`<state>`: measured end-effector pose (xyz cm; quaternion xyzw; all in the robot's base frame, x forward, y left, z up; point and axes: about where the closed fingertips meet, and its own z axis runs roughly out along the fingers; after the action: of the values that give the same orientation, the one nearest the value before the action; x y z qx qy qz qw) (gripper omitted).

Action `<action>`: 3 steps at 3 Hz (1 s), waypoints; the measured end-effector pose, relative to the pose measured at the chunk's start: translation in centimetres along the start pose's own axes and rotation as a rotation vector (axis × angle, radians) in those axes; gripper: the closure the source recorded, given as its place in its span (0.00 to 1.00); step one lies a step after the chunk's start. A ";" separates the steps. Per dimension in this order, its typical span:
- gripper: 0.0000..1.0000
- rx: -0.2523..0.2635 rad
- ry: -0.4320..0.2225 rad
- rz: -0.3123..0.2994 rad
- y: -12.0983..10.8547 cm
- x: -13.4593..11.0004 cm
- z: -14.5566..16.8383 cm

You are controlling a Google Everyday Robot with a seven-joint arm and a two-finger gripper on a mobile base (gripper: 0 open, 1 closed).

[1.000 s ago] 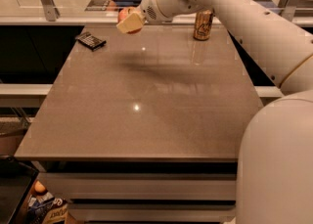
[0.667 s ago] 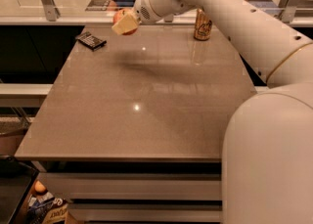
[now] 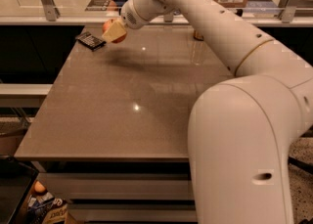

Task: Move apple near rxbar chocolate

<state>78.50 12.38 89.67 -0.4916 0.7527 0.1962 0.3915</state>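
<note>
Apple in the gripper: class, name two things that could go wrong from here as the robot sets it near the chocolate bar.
1. The gripper holds the apple above the table, near a far corner; if released there, the round fruit might roll off the edge.
2. The rxbar chocolate lies close beside the apple; a descent drifting that way could land on or shove the bar.
</note>
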 end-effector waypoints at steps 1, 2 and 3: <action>1.00 -0.028 0.015 0.011 0.3 0.4 1.7; 1.00 -0.054 0.017 0.027 0.6 0.8 3.1; 1.00 -0.079 0.007 0.047 0.8 0.9 4.6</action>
<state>79.43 15.28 86.09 -0.4896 0.7572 0.2330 0.3643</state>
